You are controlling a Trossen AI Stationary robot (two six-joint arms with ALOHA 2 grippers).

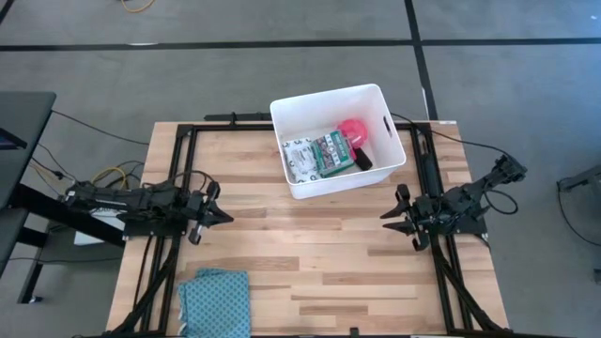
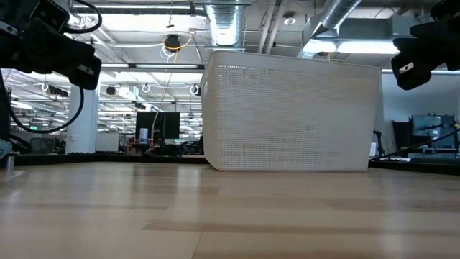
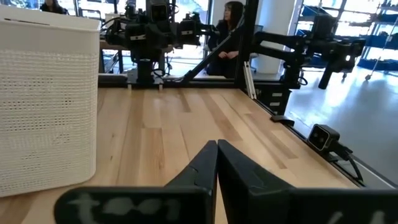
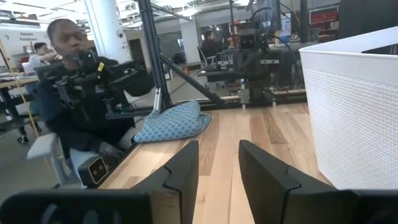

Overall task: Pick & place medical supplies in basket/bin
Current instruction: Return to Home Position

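The white bin stands at the table's far middle, its wall also in the low view. Inside lie a white patterned packet, a green-and-red pack, a pink-red disc and a small black piece. My left gripper is held level over the table's left side, pointing right, and it is shut with nothing in it. My right gripper is held level on the right side, pointing left, open with nothing between its fingers. Both are clear of the bin.
A folded teal cloth lies at the near left corner, also seen in the right wrist view. Bare wood lies between the two grippers, with black frame rails along the table's sides. People sit beyond the table.
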